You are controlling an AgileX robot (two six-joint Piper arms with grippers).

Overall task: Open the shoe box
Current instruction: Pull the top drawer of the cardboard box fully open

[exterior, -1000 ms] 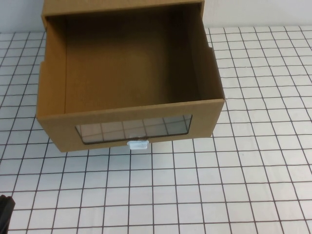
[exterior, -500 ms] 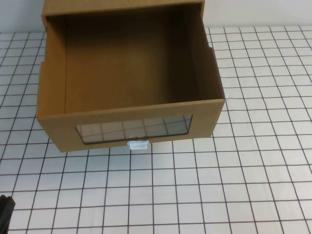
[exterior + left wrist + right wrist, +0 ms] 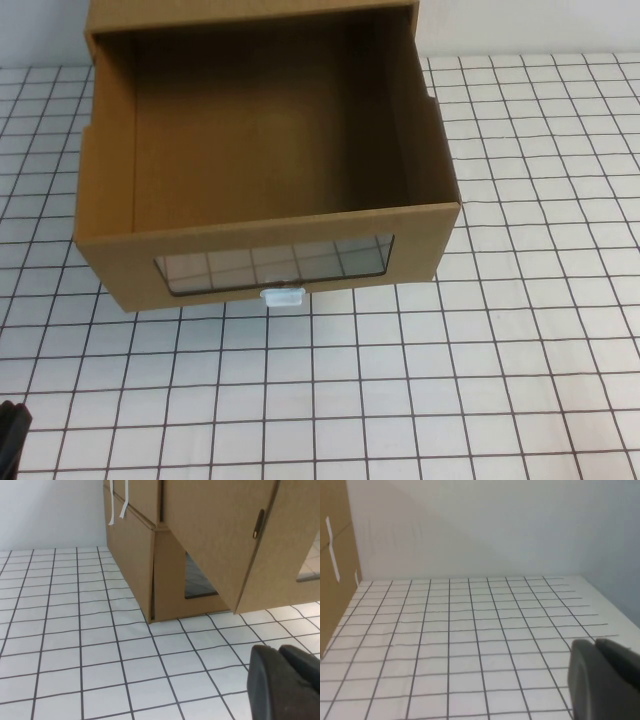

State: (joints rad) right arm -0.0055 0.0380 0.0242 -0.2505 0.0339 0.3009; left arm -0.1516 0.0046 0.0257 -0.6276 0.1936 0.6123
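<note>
nothing has moved in the last second: the shoe box (image 3: pixel 120 262) sits at twelve o'clock, drawer out and empty. the left gripper (image 3: pixel 280 656) is parked at seven o'clock and the right gripper (image 3: pixel 596 652) is off the box's three o'clock side, both with fingers together. the task looks done.

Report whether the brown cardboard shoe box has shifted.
No. The shoe box stays on the same table squares; left gripper and right gripper shut, low beside it.

Brown cardboard shoe box (image 3: pixel 270 228), windowed front, open, empty, upright
</note>
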